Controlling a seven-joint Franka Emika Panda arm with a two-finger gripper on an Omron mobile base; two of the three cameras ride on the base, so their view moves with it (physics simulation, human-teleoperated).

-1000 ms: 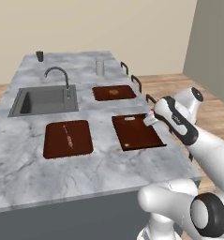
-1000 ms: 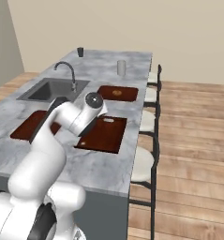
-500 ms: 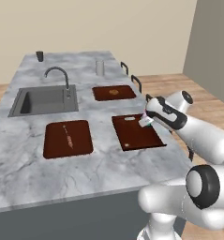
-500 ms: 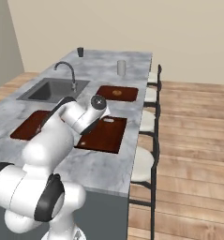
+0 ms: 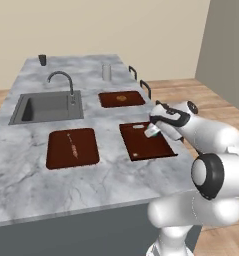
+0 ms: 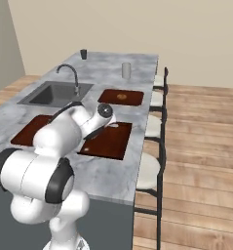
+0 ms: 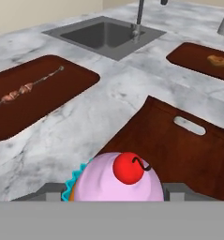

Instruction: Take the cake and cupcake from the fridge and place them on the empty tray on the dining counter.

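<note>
- We saw the two-finger gripper (image 7: 117, 197) clamped on the tiny round cupcake (image 7: 117, 180), pink frosting topped by a red cherry over a teal-blue wrapper, its grey fingers (image 7: 47, 192) showing on either side of the wrapper in the hand view.
- We saw the cupcake held above the far part of the flat dark reddish-brown rectangular tray (image 7: 179, 150), the one with a slotted handle cut-out and nothing lying on it; whether the cupcake touched the tray we could not tell.
- In the left base view that bare tray (image 5: 143, 145) lay near the right edge of the grey-white marbled dining counter (image 5: 36, 170), with the gripper (image 5: 152, 131) over its far right part.
- In the right base view the gripper's fingertips were hidden behind the white arm (image 6: 64, 132), which reached over the left edge of the tray (image 6: 110, 141).
- To the left, apart from the bare one, lay a second reddish-brown tray (image 7: 33, 93) carrying a thin skewer-like stick (image 7: 26, 88).
- Farther along the right side sat a third reddish-brown tray (image 7: 197, 61) with a small orange-brown lump (image 7: 217, 60) on it.
- Beyond the skewer tray we saw the steel sink (image 5: 46, 107) sunk in the counter, with its curved faucet (image 5: 63, 82) at the right rim.
- Near the far edge stood a pale grey cylindrical cup (image 5: 106, 72), and at the far left corner a small dark cup (image 5: 42, 60).
</note>
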